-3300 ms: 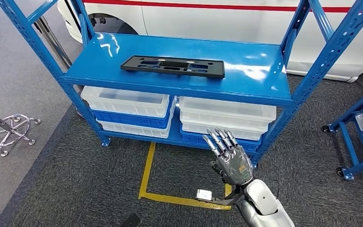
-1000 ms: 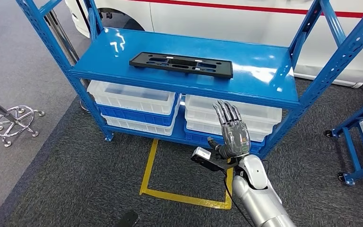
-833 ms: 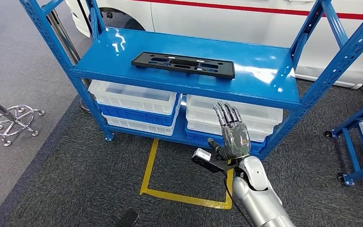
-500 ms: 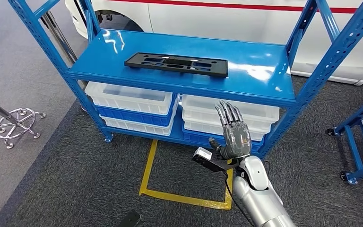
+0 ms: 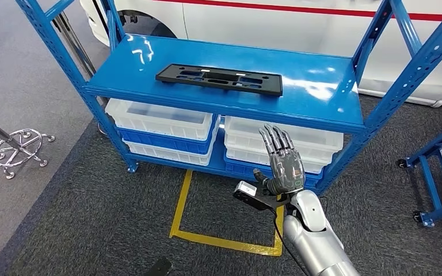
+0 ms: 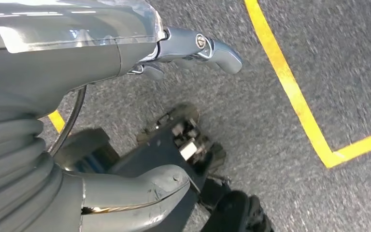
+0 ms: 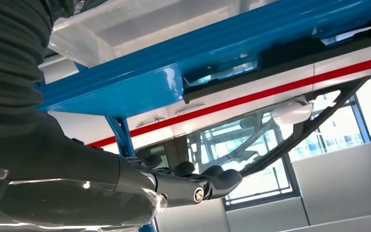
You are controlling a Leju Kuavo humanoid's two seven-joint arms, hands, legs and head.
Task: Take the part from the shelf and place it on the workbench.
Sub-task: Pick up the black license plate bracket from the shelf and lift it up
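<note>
A long black part (image 5: 218,79) with slots lies flat on the top of the blue shelf (image 5: 322,98), left of its middle. My right hand (image 5: 283,164) is raised in front of the shelf, below its front edge and to the right of the part, fingers straight and spread, holding nothing. In the right wrist view the right hand (image 7: 125,186) sits under the shelf's blue edge (image 7: 125,92). My left hand (image 6: 87,58) hangs over the grey carpet with its fingers (image 6: 212,47) and thumb apart, holding nothing.
White and blue bins (image 5: 161,123) fill the shelf's lower level. Yellow floor tape (image 5: 224,241) marks the carpet before the shelf. A chrome stool base (image 5: 20,150) stands at the left, another blue rack (image 5: 437,172) at the right, a white car (image 5: 299,17) behind.
My right hand has shifted a little sideways, just under the shelf's front edge. Over the last second it holds still while the view sways a little.
</note>
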